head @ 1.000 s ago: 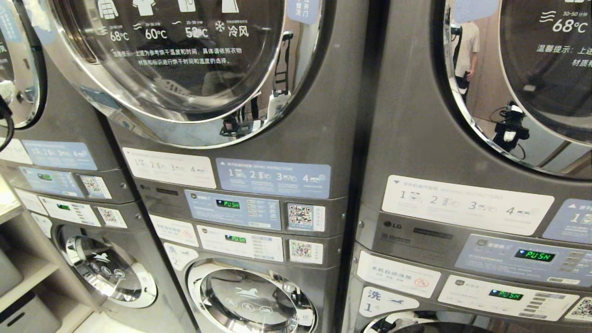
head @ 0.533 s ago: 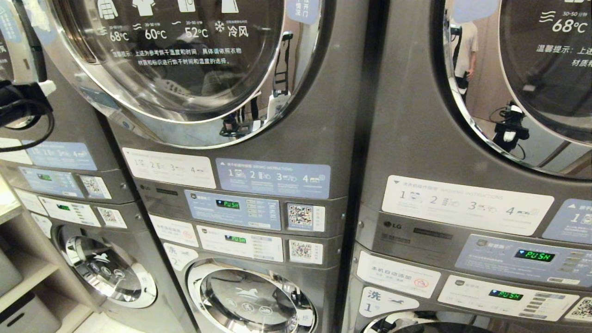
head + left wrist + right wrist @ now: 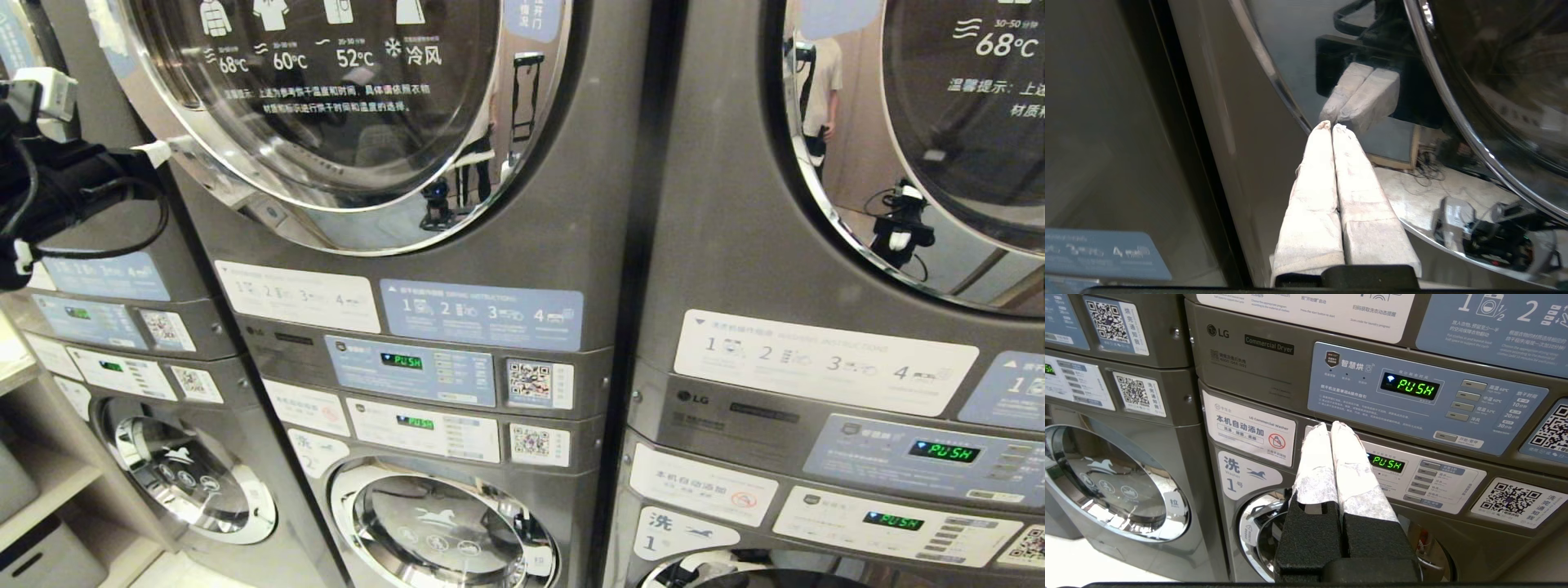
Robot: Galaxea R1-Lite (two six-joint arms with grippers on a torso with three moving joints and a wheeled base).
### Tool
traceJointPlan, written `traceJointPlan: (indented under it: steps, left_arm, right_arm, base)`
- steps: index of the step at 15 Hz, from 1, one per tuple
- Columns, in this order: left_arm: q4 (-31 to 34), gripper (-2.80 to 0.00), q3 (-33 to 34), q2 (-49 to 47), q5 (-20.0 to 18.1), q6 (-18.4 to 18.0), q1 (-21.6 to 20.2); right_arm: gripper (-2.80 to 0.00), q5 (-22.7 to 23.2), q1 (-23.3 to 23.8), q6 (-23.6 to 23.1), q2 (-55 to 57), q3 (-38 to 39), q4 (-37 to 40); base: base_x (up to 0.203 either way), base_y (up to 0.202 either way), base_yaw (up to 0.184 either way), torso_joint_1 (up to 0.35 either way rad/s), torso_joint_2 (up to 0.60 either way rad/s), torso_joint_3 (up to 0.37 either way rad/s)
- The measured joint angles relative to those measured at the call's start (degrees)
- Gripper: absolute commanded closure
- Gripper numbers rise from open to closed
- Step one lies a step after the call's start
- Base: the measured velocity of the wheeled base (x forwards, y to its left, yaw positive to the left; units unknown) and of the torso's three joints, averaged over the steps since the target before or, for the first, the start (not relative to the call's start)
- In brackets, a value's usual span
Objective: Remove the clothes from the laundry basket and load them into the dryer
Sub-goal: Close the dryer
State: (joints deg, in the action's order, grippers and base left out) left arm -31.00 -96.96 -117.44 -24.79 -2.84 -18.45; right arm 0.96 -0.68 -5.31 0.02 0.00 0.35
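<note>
Stacked grey laundry machines fill the head view, each with a dryer above a washer. Dryer door (image 3: 326, 114) of the centre stack occupies the upper left of the frame: a round chrome-ringed glass port, upright and facing the camera, with printed temperatures across its top. Left pincer (image 3: 1329, 127) enters at the far left edge of the head view (image 3: 151, 153); its white-wrapped fingers (image 3: 1314, 204) lie pressed together, empty, their long axis pointing at the chrome ring's left rim, tips right by it and mirrored in it. Right pincer (image 3: 1329, 426), fingers likewise together and empty, points at the green "PUSH" display (image 3: 1386, 462) on the control panel (image 3: 1425, 400). No clothes or basket are in view.
</note>
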Motion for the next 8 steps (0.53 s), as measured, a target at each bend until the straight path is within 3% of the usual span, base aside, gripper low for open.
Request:
traceJointPlan:
  steps: [5, 8]
  left_arm:
    - [0.09, 0.0, -5.37, -4.76, -0.38, 0.02, 1.87]
    - [0.11, 0.0, -9.68, -8.02, -3.94, 0.1, 2.17]
  right_arm:
    - [0.0, -0.02, 0.0, 0.24, 0.0, 0.0, -0.02]
    - [0.0, -0.02, 0.0, 0.25, 0.0, 0.0, -0.02]
  base:
    - [0.0, 0.0, 0.0, 0.0, 0.0, 0.0]
    - [0.0, 0.0, 0.0, 0.0, 0.0, 0.0]
